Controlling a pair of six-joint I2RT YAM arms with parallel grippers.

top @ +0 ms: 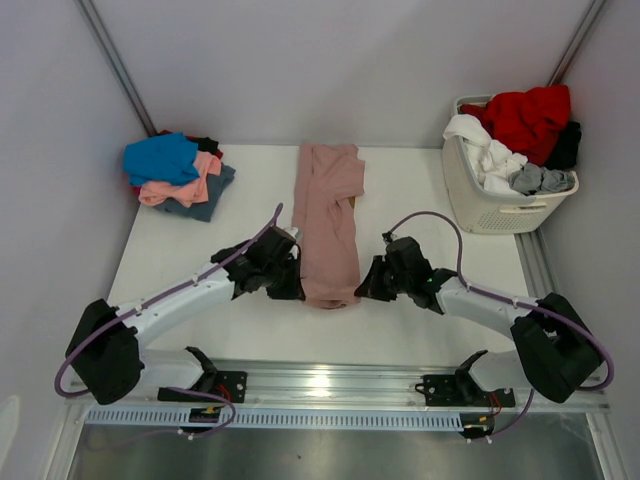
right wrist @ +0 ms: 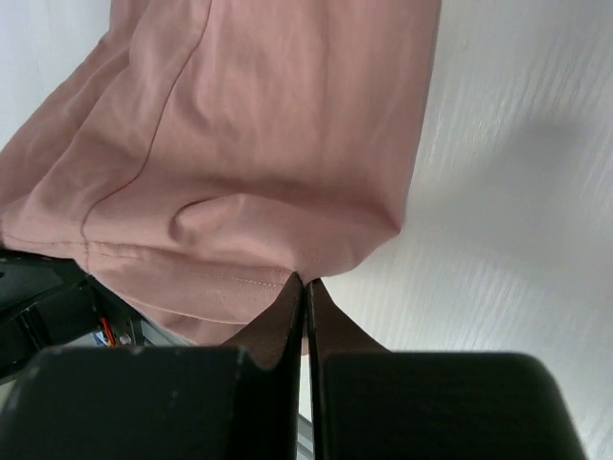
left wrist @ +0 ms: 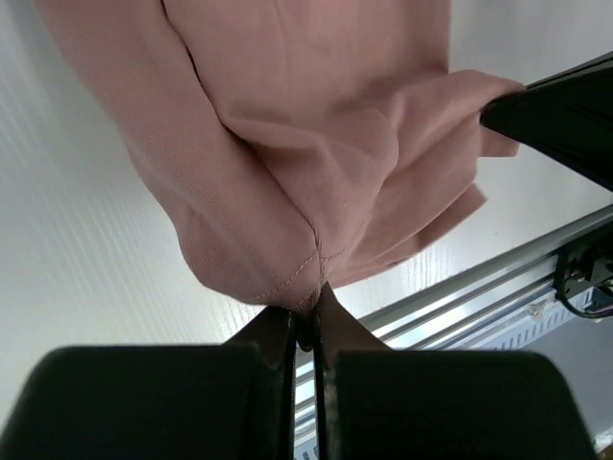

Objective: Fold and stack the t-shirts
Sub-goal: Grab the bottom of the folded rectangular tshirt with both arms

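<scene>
"Two claws at the near end of the pink shirt (top: 328, 220). Have they got it?"

"Both have. The left claw (left wrist: 306, 309) is clamped on the near left corner, right at the stitched hem. The right claw (right wrist: 305, 286) is clamped on the near right corner. The cloth bunches a little at each pinch."

"And the shirt itself?"

"It lies as a long narrow strip down the middle of the table (top: 420, 200), with its near end by the arms."

"So what's the fold?"

"Near end over to far end, I'd judge. Lift both corners together and level, and keep the hem taut between them. Carry it straight back so the edges meet, and release only once it lies flat. An uneven pull would skew the strip."

"Then?"

"Onto the pile of folded shirts (top: 178, 175) at the far left. More sit in the basket (top: 495, 210) at the far right."
</scene>
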